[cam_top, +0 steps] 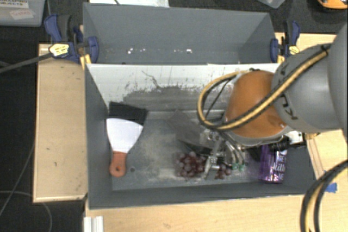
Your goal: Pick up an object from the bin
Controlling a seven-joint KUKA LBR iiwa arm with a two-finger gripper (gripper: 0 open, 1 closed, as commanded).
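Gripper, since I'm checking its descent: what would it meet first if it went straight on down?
Probably the dark red grape bunch right beneath the gripper, near the front of the bin. Depth is unclear, so it could instead land on bare floor beside the bunch.

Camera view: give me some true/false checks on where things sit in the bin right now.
1. The gripper is right beside the bunch of dark red grapes, near the front wall of the bin. True.
2. The purple packet lies at the bin's left end. False: it lies at the right end, next to the arm.
3. The scraper, with a white blade and an orange handle, lies at the left end. True.
4. The scraper touches the grapes. False: bare floor lies between them.
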